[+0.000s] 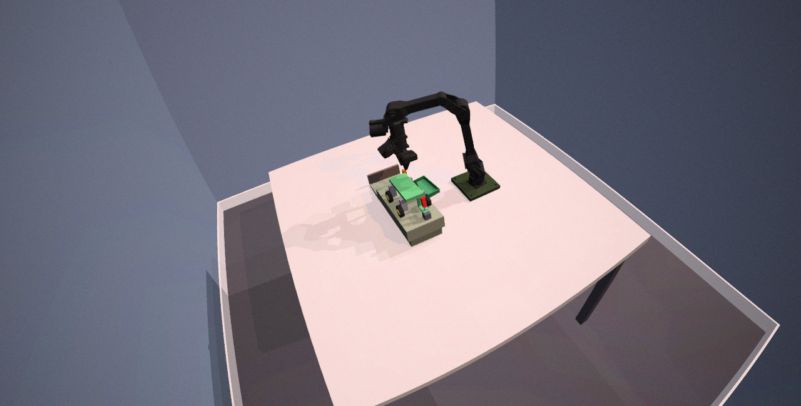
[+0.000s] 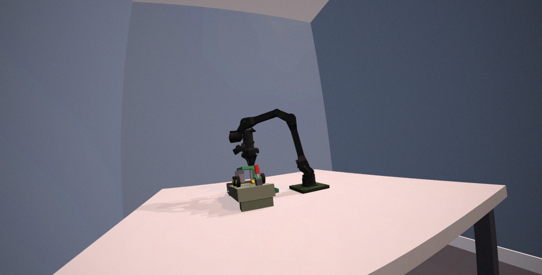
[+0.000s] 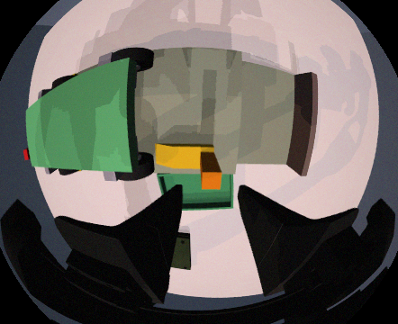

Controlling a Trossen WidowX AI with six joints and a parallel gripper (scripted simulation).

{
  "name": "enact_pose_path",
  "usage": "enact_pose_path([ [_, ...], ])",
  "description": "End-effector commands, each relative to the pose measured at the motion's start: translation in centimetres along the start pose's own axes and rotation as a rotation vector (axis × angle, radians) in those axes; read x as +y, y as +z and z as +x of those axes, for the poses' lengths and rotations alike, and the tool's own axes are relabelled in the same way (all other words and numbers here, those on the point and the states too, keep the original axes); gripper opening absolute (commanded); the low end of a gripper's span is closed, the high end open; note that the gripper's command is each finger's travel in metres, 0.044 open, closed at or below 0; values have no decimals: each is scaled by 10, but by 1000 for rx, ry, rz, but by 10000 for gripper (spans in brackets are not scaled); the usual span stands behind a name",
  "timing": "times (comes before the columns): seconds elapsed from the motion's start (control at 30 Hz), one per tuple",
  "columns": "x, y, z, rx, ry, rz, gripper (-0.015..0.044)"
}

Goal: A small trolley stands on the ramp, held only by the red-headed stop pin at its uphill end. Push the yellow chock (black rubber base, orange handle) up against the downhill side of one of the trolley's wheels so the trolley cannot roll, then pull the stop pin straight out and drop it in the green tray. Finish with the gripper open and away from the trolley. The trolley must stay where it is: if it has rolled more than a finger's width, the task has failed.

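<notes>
Fingers parted, released; lower centre, the chock's upright orange handle looks rigid, the best grip.

Seen from the top view, the ramp sits on the worktop, nearer its left edge than its right edge. The low end points to the back edge and has an end board. The trolley is on the ramp, with the stop pin at its high end, on the front edge's side. The chock is on the ramp too, just beside a downhill wheel. The tray is right of the ramp. Then comes the arm's base, nearer the right edge.
</notes>
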State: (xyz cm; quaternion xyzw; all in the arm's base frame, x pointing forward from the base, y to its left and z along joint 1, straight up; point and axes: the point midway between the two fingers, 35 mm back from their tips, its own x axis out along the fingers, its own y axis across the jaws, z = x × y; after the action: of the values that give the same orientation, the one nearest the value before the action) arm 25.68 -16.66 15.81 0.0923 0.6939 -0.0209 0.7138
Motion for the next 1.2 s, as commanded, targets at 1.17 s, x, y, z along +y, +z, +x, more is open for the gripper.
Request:
enact_pose_path([
  [1.17,118,44,-31,-47,118,732,190],
])
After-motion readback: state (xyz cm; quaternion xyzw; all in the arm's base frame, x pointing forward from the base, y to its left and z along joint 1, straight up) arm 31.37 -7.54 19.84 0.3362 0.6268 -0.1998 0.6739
